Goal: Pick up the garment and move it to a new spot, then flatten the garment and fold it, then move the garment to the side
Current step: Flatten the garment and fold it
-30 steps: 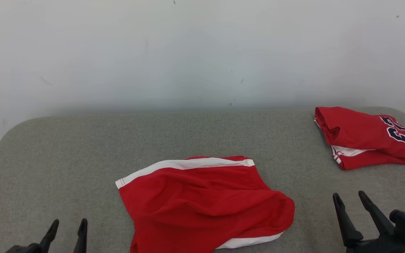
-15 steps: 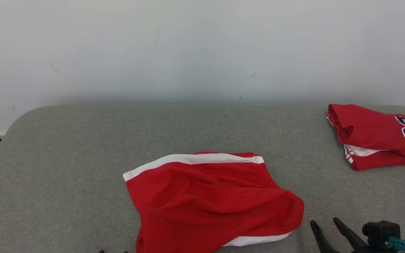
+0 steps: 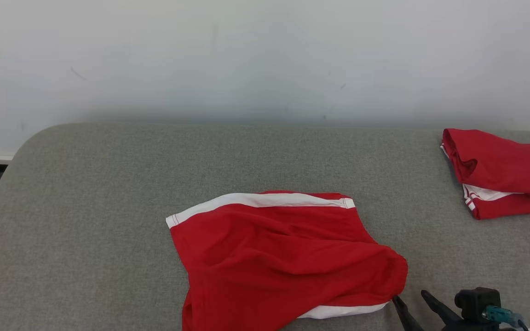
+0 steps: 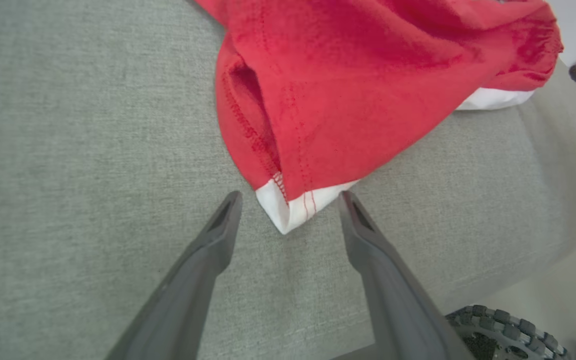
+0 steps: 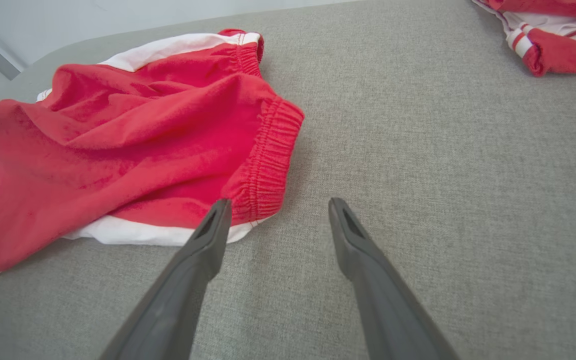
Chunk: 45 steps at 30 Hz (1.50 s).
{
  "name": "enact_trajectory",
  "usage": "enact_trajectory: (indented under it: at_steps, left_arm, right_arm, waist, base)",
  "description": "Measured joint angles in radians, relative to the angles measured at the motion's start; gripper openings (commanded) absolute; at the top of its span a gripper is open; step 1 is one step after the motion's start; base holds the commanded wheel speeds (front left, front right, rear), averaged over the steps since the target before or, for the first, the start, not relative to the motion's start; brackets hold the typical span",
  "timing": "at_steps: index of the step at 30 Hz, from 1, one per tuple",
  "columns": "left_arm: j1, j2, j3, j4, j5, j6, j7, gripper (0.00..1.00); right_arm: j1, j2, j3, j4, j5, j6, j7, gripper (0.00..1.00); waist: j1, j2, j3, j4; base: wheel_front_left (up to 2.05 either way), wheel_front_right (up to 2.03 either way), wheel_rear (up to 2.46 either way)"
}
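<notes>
red shorts (image 3: pixel 283 257) lie rumpled on the grey table (image 3: pixel 85 207); left hand (image 4: pixel 290 197) and right hand (image 5: pixel 279 201) both spread wide, empty.

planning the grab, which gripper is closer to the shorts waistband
Right. The right gripper, open, has its fingertips just beside the waistband. The left gripper, open, is lined up on the white hem corner at the other end of the shorts.

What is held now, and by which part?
Nothing. The left pincer is open at the red shorts' white corner; the right pincer is open by their waistband.
</notes>
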Motion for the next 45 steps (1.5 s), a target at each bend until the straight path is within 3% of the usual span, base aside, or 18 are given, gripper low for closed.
enact_trajectory:
  at_steps: [24, 25, 26, 27, 28, 29, 38, 45]
  left_arm:
    - [-0.101, -0.035, -0.105, 0.164, 0.008, -0.009, -0.026, 1.0]
    - [-0.105, -0.037, -0.111, 0.172, 0.007, -0.009, -0.027, 0.85]
    - [-0.109, -0.038, -0.116, 0.179, 0.006, -0.009, -0.027, 0.52]
    - [-0.114, -0.039, -0.121, 0.187, 0.005, -0.009, -0.027, 0.31]
    - [-0.119, -0.039, -0.126, 0.195, 0.002, -0.009, -0.029, 0.16]
    - [-0.125, -0.04, -0.132, 0.204, 0.0, -0.01, -0.033, 0.0]
    - [-0.158, -0.043, -0.147, 0.235, -0.014, -0.01, -0.083, 0.0]
    - [-0.172, -0.005, -0.105, 0.144, -0.03, 0.016, -0.114, 0.0]
  right_arm:
    - [-0.123, 0.0, 0.128, 0.216, 0.024, 0.0, -0.055, 1.0]
    - [-0.129, 0.001, 0.135, 0.225, 0.03, 0.0, -0.056, 1.0]
    - [-0.133, 0.002, 0.142, 0.234, 0.035, 0.0, -0.057, 1.0]
    - [-0.137, 0.002, 0.149, 0.243, 0.035, 0.0, -0.06, 1.0]
    - [-0.141, 0.001, 0.153, 0.25, 0.035, 0.0, -0.066, 0.59]
    - [-0.145, 0.0, 0.156, 0.258, 0.038, 0.0, -0.071, 0.0]
    - [-0.175, -0.025, 0.166, 0.288, 0.055, 0.0, -0.117, 0.0]
    - [-0.174, -0.048, 0.201, 0.2, 0.148, 0.0, -0.107, 0.0]
  waist:
    - [-0.0001, 0.0, 0.022, 0.012]
    - [-0.0001, 0.0, 0.02, 0.013]
    - [-0.0001, 0.0, 0.019, 0.015]
    - [-0.0002, 0.0, 0.018, 0.017]
    - [-0.0002, 0.0, 0.017, 0.019]
    - [-0.0001, 0.0, 0.016, 0.021]
    - [-0.0001, 0.0, 0.015, 0.021]
    - [-0.0001, 0.0, 0.013, 0.018]
  base:
    - [0.0, 0.0, 0.0]
    - [0.0, 0.0, 0.0]
    - [0.0, 0.0, 0.0]
    - [0.0, 0.0, 0.0]
    - [0.0, 0.0, 0.0]
    - [0.0, 0.0, 0.0]
    - [0.0, 0.0, 0.0]
    - [0.0, 0.0, 0.0]
